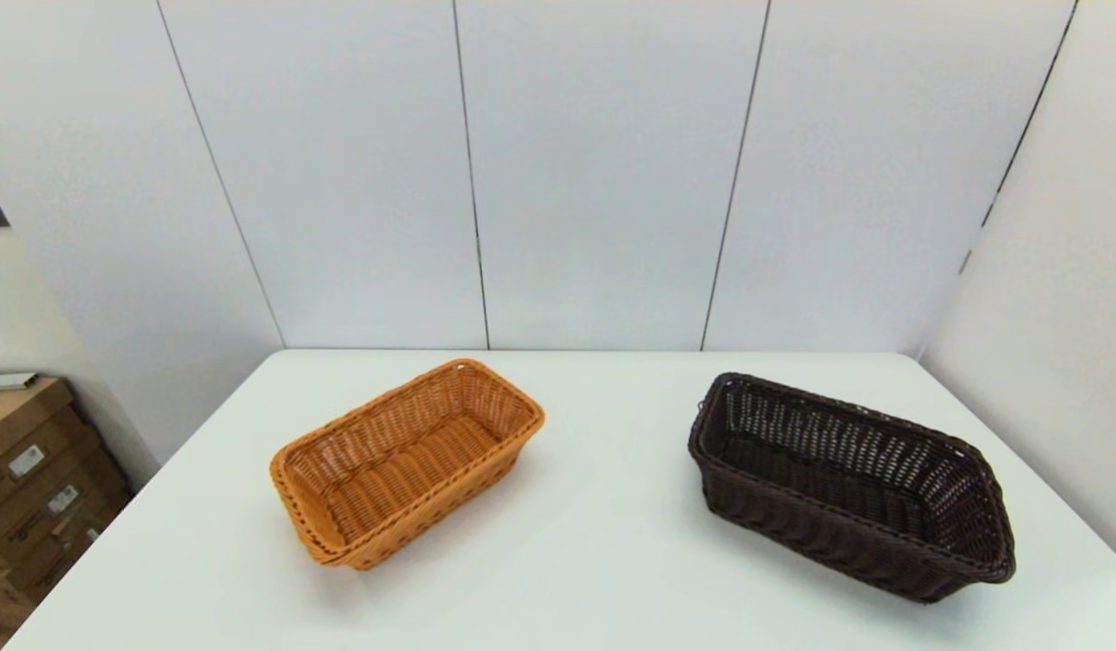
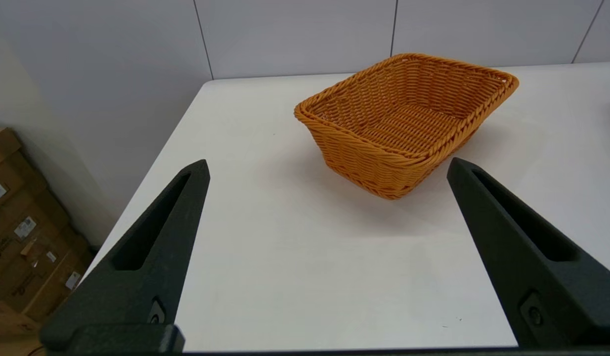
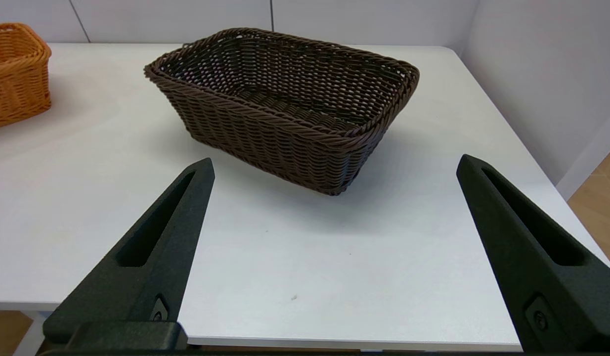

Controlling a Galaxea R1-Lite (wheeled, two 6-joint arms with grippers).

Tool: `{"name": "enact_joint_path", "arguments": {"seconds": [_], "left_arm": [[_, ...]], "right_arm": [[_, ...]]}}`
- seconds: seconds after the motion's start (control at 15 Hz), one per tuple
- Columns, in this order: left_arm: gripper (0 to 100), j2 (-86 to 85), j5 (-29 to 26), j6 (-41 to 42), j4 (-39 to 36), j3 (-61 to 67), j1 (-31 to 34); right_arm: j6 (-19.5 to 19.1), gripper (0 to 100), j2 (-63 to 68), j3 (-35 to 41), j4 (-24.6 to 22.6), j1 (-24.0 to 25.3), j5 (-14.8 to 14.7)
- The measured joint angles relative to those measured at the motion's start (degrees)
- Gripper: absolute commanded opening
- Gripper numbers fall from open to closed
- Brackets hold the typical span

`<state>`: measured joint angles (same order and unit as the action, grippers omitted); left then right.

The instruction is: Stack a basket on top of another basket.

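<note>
Sitting spots: dark basket (image 1: pixel 852 484) on table (image 1: pixel 594 561), robot's right; tan basket (image 1: pixel 404 457) well apart, left
Handling: likely light, stiff; braided rim probably best gripped
Grippers: left gripper (image 2: pixel 327 170), right gripper (image 3: pixel 334 165) spread wide, nothing held

We see a dark brown basket (image 1: pixel 852 488) of rough woven wicker, an orange-tan basket (image 1: pixel 404 461) of slightly glossy wicker, and a smooth, matt white worktop (image 1: pixel 594 561).

Each pincer, left pincer (image 2: pixel 327 165) and right pincer (image 3: pixel 334 163), has two long matte black tapered fingers (image 2: pixel 152 257), each with a slotted recess and a small screw near its base.
</note>
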<state>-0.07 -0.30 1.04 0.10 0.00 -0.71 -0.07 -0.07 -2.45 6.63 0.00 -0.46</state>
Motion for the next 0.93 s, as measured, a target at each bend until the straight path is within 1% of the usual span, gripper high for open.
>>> {"name": "enact_joint_path", "arguments": {"seconds": [0.13,0.2,0.47,0.73,0.93], "left_arm": [[100,0.0,-0.33,0.37,1.35,-0.41,0.0],[100,0.07,-0.49,0.5,3.17,-1.37,0.0],[100,3.75,-3.44,0.37,16.82,-10.86,0.0],[100,17.79,-3.6,-1.3,20.69,-20.58,0.0],[100,34.28,-2.74,-5.96,24.21,-30.56,0.05]], "right_arm": [[0.02,100,0.0,0.0,0.0,-0.02,0.02],[0.02,100,0.0,0.0,0.0,-0.02,0.02],[0.0,100,0.0,0.0,0.0,0.0,0.0],[-0.02,100,0.0,0.0,0.01,0.0,0.05],[-0.02,100,0.0,0.0,0.01,-0.05,0.02]]}}
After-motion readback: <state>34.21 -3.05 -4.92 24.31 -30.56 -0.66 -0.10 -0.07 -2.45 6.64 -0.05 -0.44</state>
